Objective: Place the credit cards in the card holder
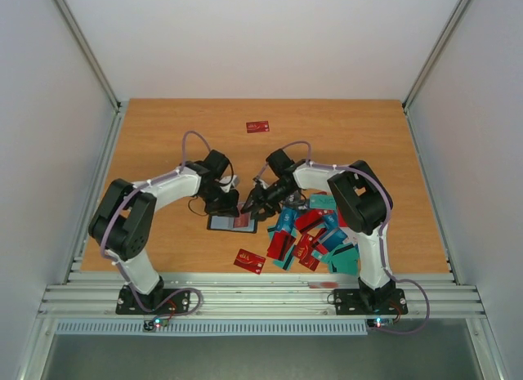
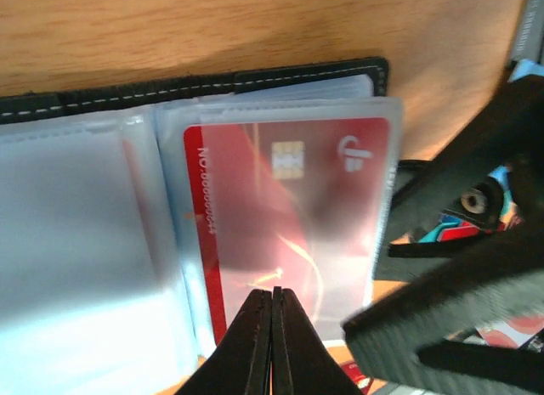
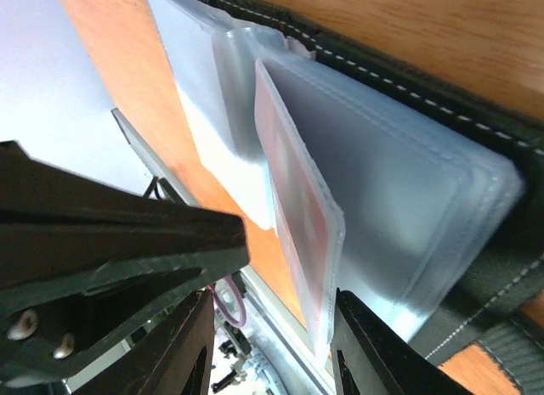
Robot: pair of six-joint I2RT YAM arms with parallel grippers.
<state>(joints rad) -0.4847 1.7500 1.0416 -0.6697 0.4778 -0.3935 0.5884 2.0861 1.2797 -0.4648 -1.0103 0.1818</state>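
My closed, empty left hand (image 2: 272, 303) moved above the open black stitched card holder (image 2: 255, 76) on the wooden counter (image 2: 212, 21) while my spread right hand (image 3: 272, 314) straddled its clear sleeve (image 3: 382, 157), which held a red plastic card (image 2: 289, 200).

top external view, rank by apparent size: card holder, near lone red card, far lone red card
card holder
near lone red card
far lone red card (these two unsure: camera distance differs)

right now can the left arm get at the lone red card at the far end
Probably yes: only bare table lies between the left gripper, now at the card holder, and the lone red card.
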